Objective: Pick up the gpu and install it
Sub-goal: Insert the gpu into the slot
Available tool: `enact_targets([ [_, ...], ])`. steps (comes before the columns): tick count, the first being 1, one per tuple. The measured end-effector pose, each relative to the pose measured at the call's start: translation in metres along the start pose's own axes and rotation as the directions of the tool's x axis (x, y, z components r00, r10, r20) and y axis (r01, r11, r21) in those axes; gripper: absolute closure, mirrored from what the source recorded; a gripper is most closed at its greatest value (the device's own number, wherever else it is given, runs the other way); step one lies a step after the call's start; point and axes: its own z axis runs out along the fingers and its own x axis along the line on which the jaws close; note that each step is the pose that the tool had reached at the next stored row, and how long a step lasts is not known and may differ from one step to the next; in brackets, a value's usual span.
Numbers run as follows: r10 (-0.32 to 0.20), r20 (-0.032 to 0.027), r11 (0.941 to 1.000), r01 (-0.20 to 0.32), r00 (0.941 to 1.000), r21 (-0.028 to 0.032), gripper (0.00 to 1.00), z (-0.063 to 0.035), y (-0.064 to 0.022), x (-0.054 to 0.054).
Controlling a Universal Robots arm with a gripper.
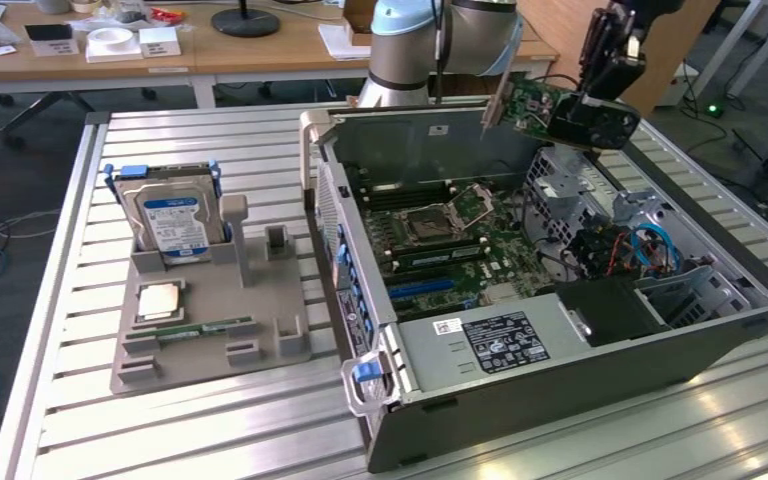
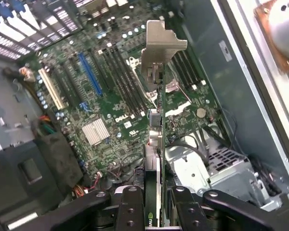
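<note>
So here's where we're at: the gripper is clamped on the gpu and has it up in the air over the far end of the open pc case, close to the case's far wall. The card isn't in any slot. In the exterior view we see its green board side and a black fan shroud, tilted a bit.

From the wrist view we're looking straight down the card's thin edge. The gpu sits pinched between the two black fingers of the gripper, one on each face. The silvery bracket is at the end away from the claw. Under it is the motherboard with its blue and white slots, and there's clear air between card and board.

The case lies on its side with the open side up, taking up the exterior view's right half of the slatted table. Inside we can make out the motherboard, the cpu socket and the power supply at the near end.

Toward the table's edge on the exterior view's left is the grey parts holder. The hard drive stands upright in it, a cpu chip lies flat in front of the drive, and the memory stick lies just nearer than the chip.
</note>
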Motion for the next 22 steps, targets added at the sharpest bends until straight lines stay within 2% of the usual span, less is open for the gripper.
enact_targets([
  [3,-0.056,-0.001,0.9985,0.056,0.9985,-0.0014,0.74,0.0,0.0,0.0],
  [6,-0.109,-0.002,0.994,0.109,0.994,-0.0029,0.74,0.0001,0.0,0.0],
  [11,-0.2,-0.0034,0.9799,0.2,0.9799,-0.0054,0.74,0.0002,0.0,0.0],
  [16,-0.287,-0.0046,0.958,0.287,0.958,-0.008,0.74,0.0002,0.0,0.0],
  [19,-0.339,-0.0052,0.9407,0.339,0.9407,-0.0096,0.74,0.0003,0.0,0.0],
  [22,-0.389,-0.0057,0.9211,0.389,0.9211,-0.0113,0.74,0.0003,0.0,0.0],
])
